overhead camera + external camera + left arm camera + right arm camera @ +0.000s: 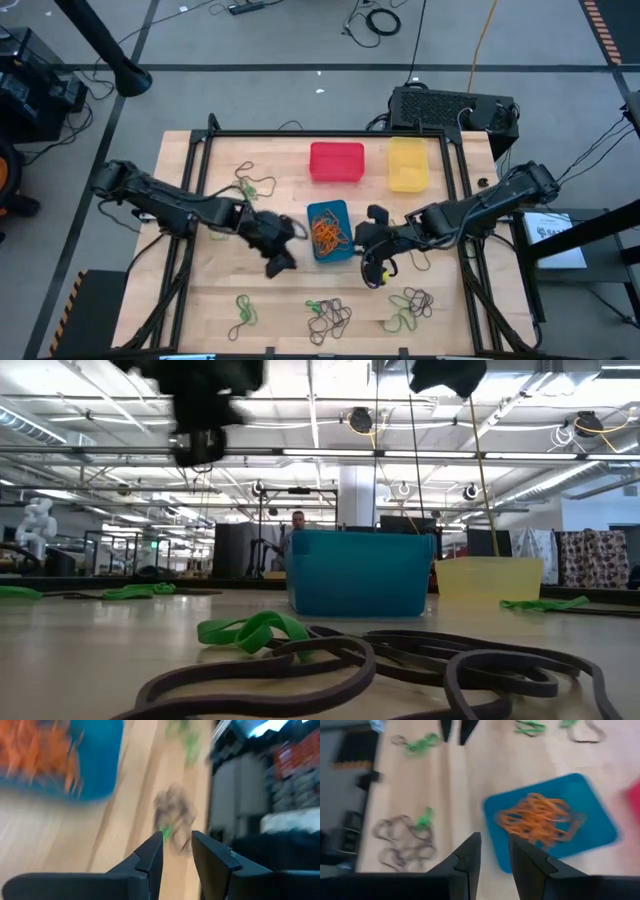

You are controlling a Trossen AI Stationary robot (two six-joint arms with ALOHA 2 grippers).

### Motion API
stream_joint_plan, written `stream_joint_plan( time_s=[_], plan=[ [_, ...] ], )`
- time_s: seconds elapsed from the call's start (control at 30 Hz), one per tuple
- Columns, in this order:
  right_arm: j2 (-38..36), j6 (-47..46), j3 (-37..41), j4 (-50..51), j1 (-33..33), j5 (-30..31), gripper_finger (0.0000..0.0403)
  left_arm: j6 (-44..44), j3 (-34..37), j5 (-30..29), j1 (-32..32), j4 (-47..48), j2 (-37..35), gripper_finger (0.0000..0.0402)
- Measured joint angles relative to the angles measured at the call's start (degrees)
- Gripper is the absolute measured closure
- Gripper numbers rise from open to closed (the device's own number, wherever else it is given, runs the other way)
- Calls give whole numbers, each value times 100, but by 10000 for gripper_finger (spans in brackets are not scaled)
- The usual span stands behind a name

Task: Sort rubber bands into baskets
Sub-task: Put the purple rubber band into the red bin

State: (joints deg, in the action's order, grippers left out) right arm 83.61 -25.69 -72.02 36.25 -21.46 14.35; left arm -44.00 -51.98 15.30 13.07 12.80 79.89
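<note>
Wooden table point(200, 300), black frame round its edges. Two dark arms reach in from either side toward the middle.

Three baskets. Blue basket point(330, 231) at table centre, between the two hands. Red basket point(336, 162) beyond it toward the far edge, yellow basket point(408, 164) just beside the red one.

Left hand point(285, 240) near the blue basket's left side, above the table; fingers point(150, 857) a narrow gap apart, nothing between them. Right hand point(368, 240) close to the basket's right side; fingers point(468, 855) likewise narrowly apart, nothing held that the wrist view shows.

Rubber bands. Orange bands point(327, 232) piled in the blue basket. Green and dark bands point(328, 315) clustered along the near edge; another mixed cluster point(408, 305) to its right, a green one point(242, 312) to its left. More loops point(255, 184) at the far left of the table. Red and yellow baskets are empty.
</note>
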Motion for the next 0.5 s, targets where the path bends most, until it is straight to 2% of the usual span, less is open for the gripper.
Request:
stream_joint_plan(
  time_s=[0.17,0.3,0.4,0.5],
  plan=[
    [0,-117,381,-722,-197,-720,309,150,5,-375,612,1576,-110,292],
    [0,40,844,-1406,-464,-899,309,239,11,-989,1160,2571,-108,292],
    [0,240,1257,-2087,-694,-1138,309,240,11,-1390,1576,2937,-106,292],
    [23,-123,1588,-2737,-957,-1019,309,244,12,-1680,2022,3040,-106,292]
  ],
)
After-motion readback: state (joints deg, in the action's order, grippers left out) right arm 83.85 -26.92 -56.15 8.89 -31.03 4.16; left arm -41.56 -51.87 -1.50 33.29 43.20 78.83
